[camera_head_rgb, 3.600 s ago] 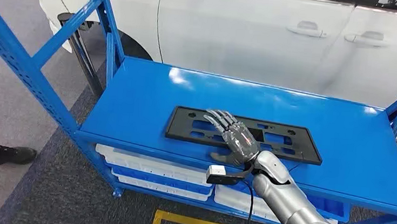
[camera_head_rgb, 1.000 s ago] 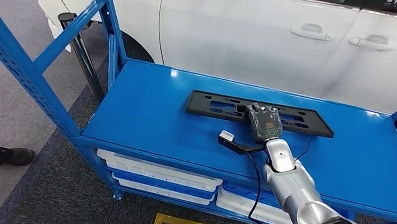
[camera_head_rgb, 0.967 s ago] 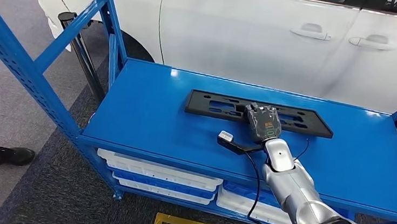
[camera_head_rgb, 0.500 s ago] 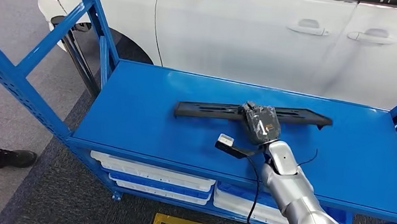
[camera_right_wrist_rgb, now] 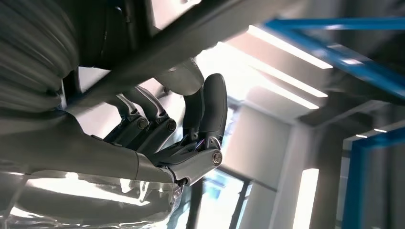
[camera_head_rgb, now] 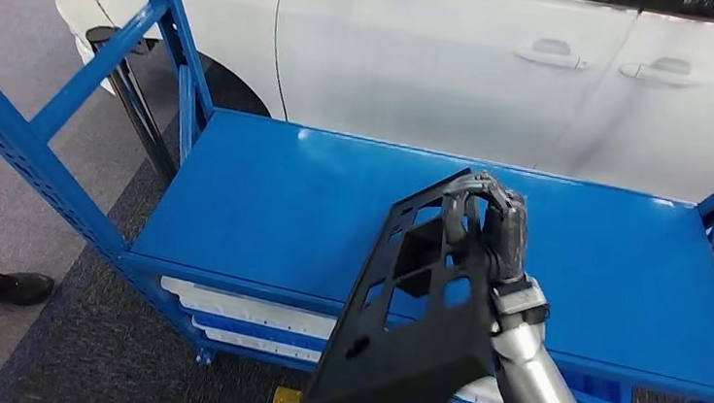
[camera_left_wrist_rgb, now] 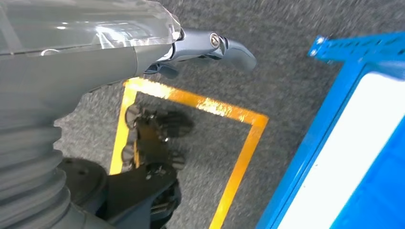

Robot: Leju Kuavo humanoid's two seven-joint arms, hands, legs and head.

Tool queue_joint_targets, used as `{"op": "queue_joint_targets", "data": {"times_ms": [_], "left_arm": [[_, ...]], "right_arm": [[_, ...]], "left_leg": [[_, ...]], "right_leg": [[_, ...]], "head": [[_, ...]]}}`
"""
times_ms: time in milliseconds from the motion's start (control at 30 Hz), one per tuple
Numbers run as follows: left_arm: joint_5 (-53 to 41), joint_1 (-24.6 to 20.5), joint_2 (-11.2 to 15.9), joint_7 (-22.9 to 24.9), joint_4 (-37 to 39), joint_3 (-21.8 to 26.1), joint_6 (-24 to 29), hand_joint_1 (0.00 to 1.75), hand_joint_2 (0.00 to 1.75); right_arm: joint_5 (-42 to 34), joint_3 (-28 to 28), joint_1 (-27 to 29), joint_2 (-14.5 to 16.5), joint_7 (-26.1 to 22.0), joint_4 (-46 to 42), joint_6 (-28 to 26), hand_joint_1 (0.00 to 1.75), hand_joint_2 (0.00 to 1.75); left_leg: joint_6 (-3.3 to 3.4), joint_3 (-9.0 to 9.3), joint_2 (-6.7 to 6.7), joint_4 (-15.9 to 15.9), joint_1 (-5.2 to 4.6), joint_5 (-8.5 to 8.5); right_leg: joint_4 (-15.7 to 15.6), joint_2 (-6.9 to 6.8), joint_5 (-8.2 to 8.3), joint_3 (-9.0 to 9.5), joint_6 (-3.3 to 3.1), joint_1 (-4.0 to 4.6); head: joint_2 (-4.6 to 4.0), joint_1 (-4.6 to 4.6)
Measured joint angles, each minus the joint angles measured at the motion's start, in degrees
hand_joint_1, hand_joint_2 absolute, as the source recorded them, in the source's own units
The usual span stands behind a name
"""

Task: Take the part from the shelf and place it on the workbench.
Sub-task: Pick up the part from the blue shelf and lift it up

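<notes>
The right hand (camera_head_rgb: 487, 228) grips the black slotted part (camera_head_rgb: 411, 323) with fingers curled through its openings, holding it tilted on edge above the front edge of the blue shelf (camera_head_rgb: 265, 203).

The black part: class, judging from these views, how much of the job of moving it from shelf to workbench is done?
Done: the black part is off the blue shelf, lifted and tilted on end. In hand: the right hand grips its upper edge. The left hand hangs over the floor, holding nothing. Left: carrying the part to the workbench and setting it down.
</notes>
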Motion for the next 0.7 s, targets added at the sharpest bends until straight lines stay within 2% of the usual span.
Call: {"op": "queue_joint_targets", "data": {"times_ms": [67,100,133,167,200,267,300,333,433,467,533,600,633,667,700], "left_arm": [[0.04,-0.02,0.03,-0.18,-0.01,0.00,0.00,0.00,1.75],[0.04,-0.02,0.04,-0.27,-0.01,0.00,-0.01,0.00,1.75],[0.03,-0.01,0.04,-0.32,0.00,-0.01,-0.01,0.00,1.75],[0.01,-0.01,0.03,-0.33,0.01,-0.02,-0.01,0.00,1.75],[-0.03,-0.03,0.00,-0.31,0.01,-0.05,-0.01,0.00,1.75],[-0.10,-0.08,-0.07,-0.25,0.01,-0.15,0.00,0.00,1.75],[-0.10,-0.11,-0.09,-0.20,0.01,-0.21,0.03,0.00,1.75],[-0.06,-0.15,-0.10,-0.17,0.01,-0.25,0.08,0.00,1.75],[0.11,-0.20,-0.13,-0.60,0.01,-0.33,0.05,0.00,1.75],[0.15,-0.22,-0.15,-0.92,0.01,-0.37,-0.10,0.00,1.75],[0.20,-0.25,-0.25,-1.53,0.01,-0.46,-0.59,0.00,1.75],[0.15,-0.27,-0.43,-2.02,0.01,-0.63,-1.20,0.00,1.75],[0.11,-0.28,-0.49,-2.18,0.01,-0.77,-1.48,0.00,1.75],[0.06,-0.32,-0.52,-2.29,0.01,-0.92,-1.76,0.00,1.75],[0.01,-0.41,-0.54,-2.34,0.01,-1.08,-1.97,0.00,1.75]], "right_arm": [[-3.87,-0.23,1.79,0.12,-0.01,-5.13,3.70,1.75,1.75],[-5.63,-0.34,2.73,0.14,-0.01,-7.32,5.74,1.75,1.75],[-7.20,-0.45,3.64,0.14,-0.01,-9.21,7.65,1.75,1.75],[-8.47,-0.64,4.43,0.14,-0.01,-10.78,9.20,1.75,1.75],[-9.51,-0.94,5.09,0.05,-0.01,-12.21,10.47,1.75,1.75],[-10.88,-1.57,5.91,-0.91,0.00,-14.63,12.44,1.75,1.75],[-11.29,-1.81,6.19,-1.71,0.00,-15.86,13.31,1.75,1.75],[-11.51,-1.97,6.40,-2.74,0.01,-16.89,14.08,1.75,1.75],[-11.43,-2.22,7.10,-7.21,0.01,-19.33,16.18,1.75,1.75],[-11.27,-2.21,7.23,-9.31,0.01,-20.04,16.88,1.75,1.75],[-11.00,-2.00,7.21,-14.32,0.01,-21.44,18.15,1.75,1.75],[-10.68,-1.34,7.02,-19.98,0.02,-22.78,19.04,1.75,1.75],[-10.43,-0.93,6.81,-22.51,0.03,-23.37,19.24,1.75,1.75],[-10.16,-0.54,6.49,-24.76,0.05,-23.94,19.36,1.75,1.75],[-9.91,-0.25,6.10,-26.53,0.08,-24.40,19.40,1.75,1.75]], "left_leg": [[0.25,0.10,0.11,-0.08,-0.01,-0.03],[0.29,0.11,0.14,-0.06,-0.03,-0.07],[0.28,0.13,0.17,-0.04,-0.04,-0.11],[0.23,0.15,0.20,0.01,-0.02,-0.15],[0.13,0.18,0.21,0.10,0.00,-0.22],[-0.27,0.17,0.22,0.46,-0.08,-0.48],[-0.54,0.14,0.24,0.61,-0.17,-0.61],[-0.81,0.13,0.30,0.70,-0.26,-0.72],[-1.68,0.21,0.46,0.72,-0.19,-0.89],[-1.98,-0.05,0.47,1.42,-0.14,-1.50],[-2.48,-2.21,0.48,6.48,-0.06,-4.71],[-2.77,-5.84,0.49,14.49,-0.07,-8.50],[-2.77,-7.00,0.49,17.02,-0.09,-9.18],[-2.66,-7.13,0.49,17.38,-0.12,-8.73],[-2.44,-6.15,0.48,15.43,-0.17,-7.29]], "right_leg": [[7.34,0.11,-3.55,-3.51,0.28,-0.27],[10.82,0.14,-4.72,-5.32,0.40,-0.40],[12.70,0.15,-4.88,-6.41,0.49,-0.52],[12.35,0.15,-3.93,-6.44,0.56,-0.64],[9.60,0.12,-2.06,-5.24,0.56,-0.74],[1.47,-0.26,1.61,-1.35,0.38,-0.72],[-1.43,-0.35,2.58,0.03,0.19,-0.63],[-2.88,-0.39,2.87,0.70,-0.01,-0.51],[-3.47,-0.18,3.05,0.84,-0.89,-0.40],[-3.68,-0.25,3.19,0.94,-1.23,-0.45],[-3.95,-0.51,3.35,1.09,-1.70,-0.51],[-3.92,-0.71,3.32,1.04,-1.88,-0.33],[-3.88,-0.75,3.31,1.01,-1.91,-0.24],[-3.83,-0.76,3.30,0.98,-1.92,-0.18],[-3.79,-0.75,3.29,1.00,-1.91,-0.14]], "head": [[0.00,0.00],[0.00,0.00],[0.00,0.01],[0.00,0.01],[0.00,0.01],[0.00,0.00],[0.00,0.00],[0.00,0.00],[0.00,0.00],[0.00,0.00],[0.00,0.00],[0.00,0.00],[0.00,0.00],[0.00,0.00],[0.00,0.00]]}}
